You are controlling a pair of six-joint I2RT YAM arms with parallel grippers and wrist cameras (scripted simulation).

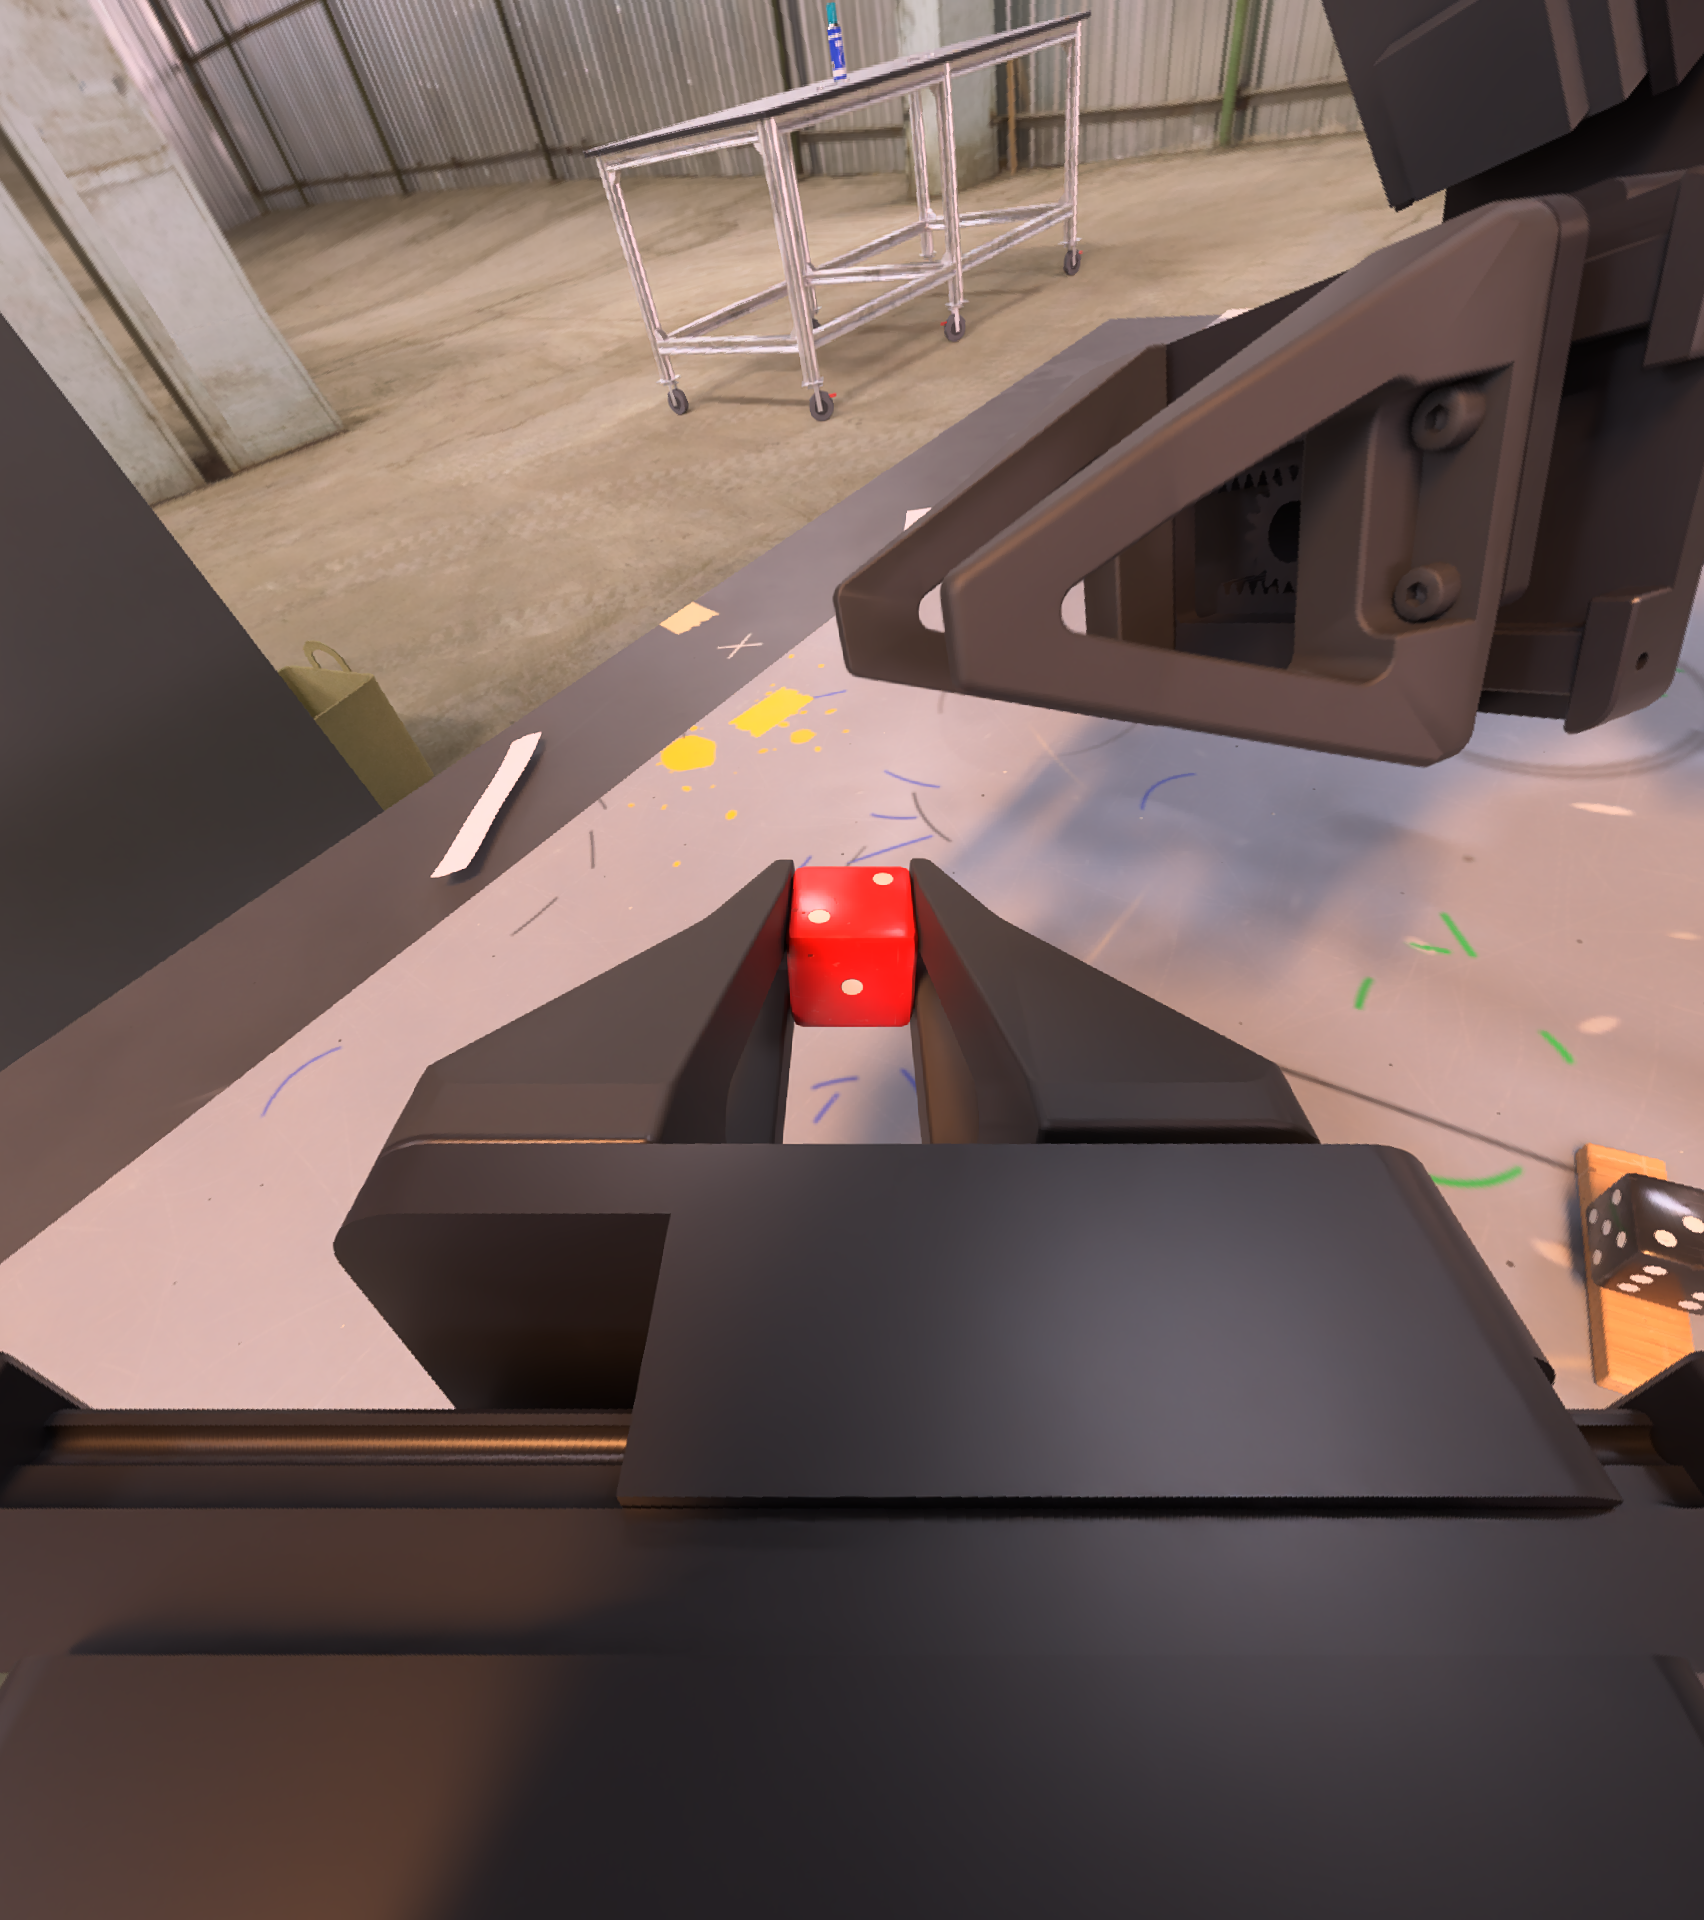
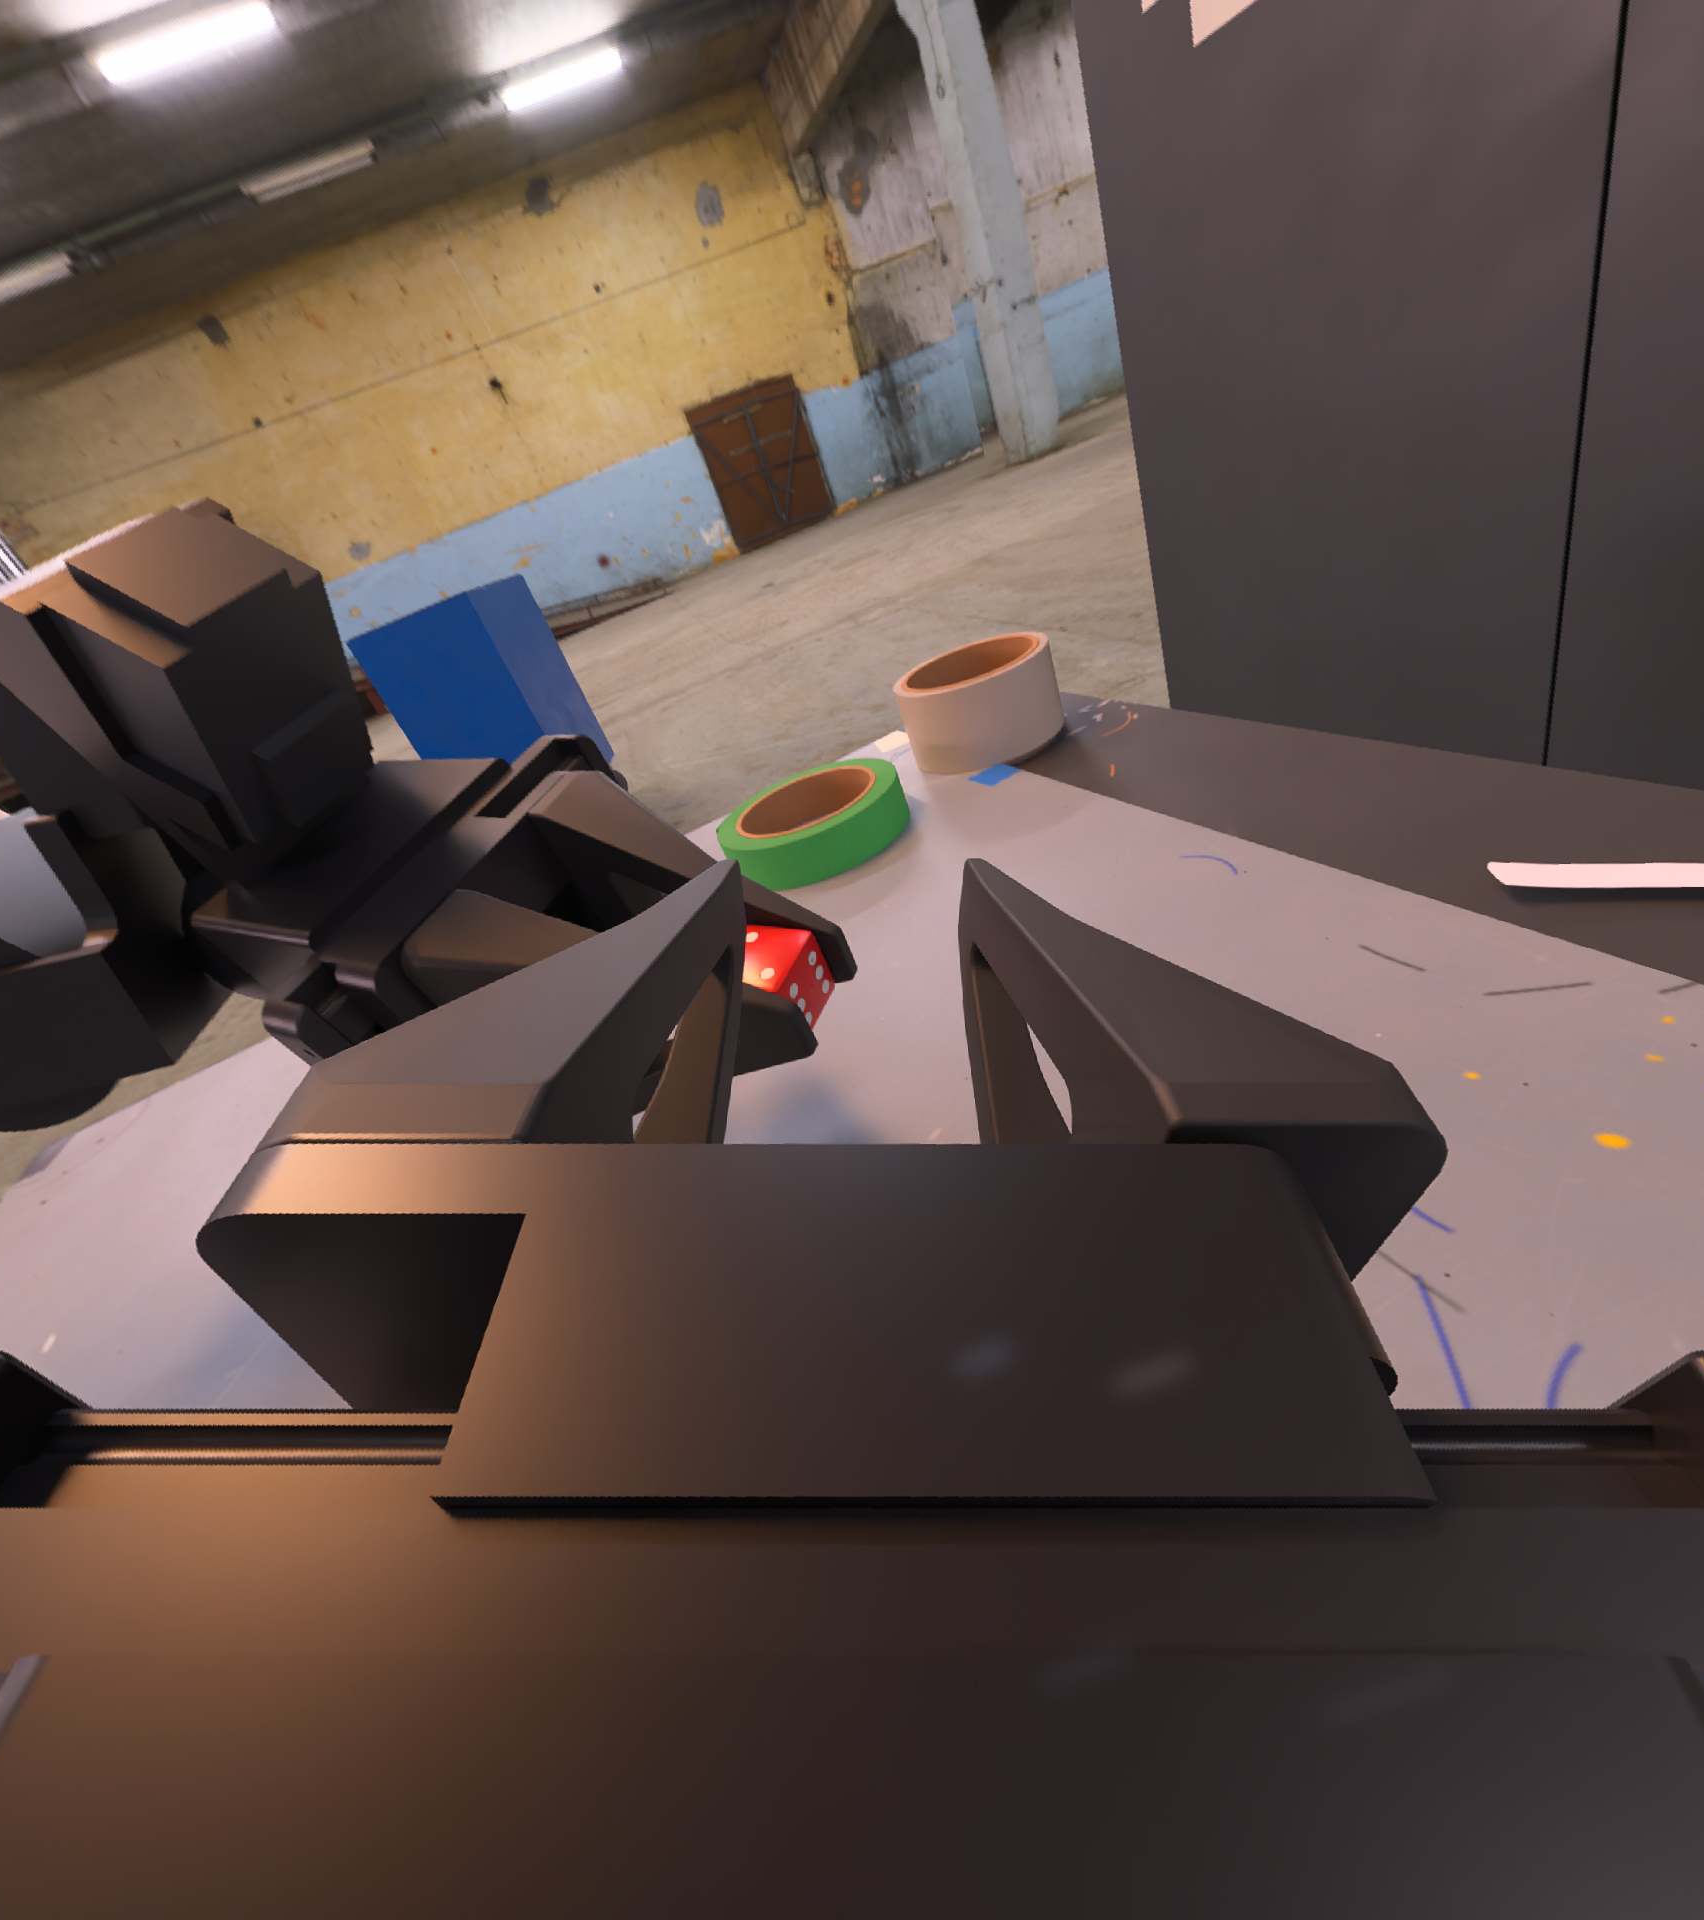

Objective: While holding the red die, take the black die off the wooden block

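Observation:
My left gripper [image 1: 850, 883] is shut on the red die [image 1: 850, 948] and holds it above the grey table. The black die [image 1: 1671, 1247] sits on the wooden block [image 1: 1632, 1345] at the lower right of the left wrist view. My right gripper [image 2: 853, 883] is open and empty. It shows in the left wrist view [image 1: 905, 613] high on the right, above and beyond the red die. In the right wrist view the red die [image 2: 791, 966] sits between the left gripper's fingers, seen in the gap between my own fingers. The black die and block do not show there.
A green tape roll [image 2: 815, 821] and a beige tape roll [image 2: 983, 701] stand near the table's far edge. A blue box [image 2: 474, 675] stands beyond them. A white strip [image 2: 1648, 875] lies on the dark border. A dark panel [image 2: 1450, 364] rises at the right.

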